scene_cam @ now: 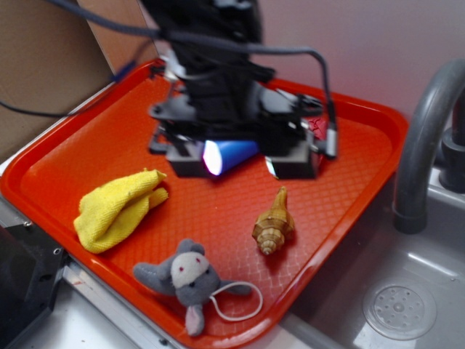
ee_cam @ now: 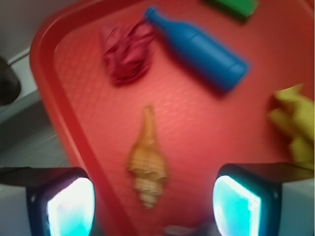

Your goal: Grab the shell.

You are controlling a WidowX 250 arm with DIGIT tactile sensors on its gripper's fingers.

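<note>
Item 1: golden-tan ribbed spiral shell [ee_cam: 146, 164], flat on red plastic tray [ee_cam: 74, 137], untouched. Black gripper [ee_cam: 155, 199] spread wide, empty, straddling shell, apparently for descent.

Soft even light, arm [scene_cam: 218, 80] blurring in the exterior view — wrist view smearing throughout, finger pads [ee_cam: 71, 209] glaring cyan-white.
</note>
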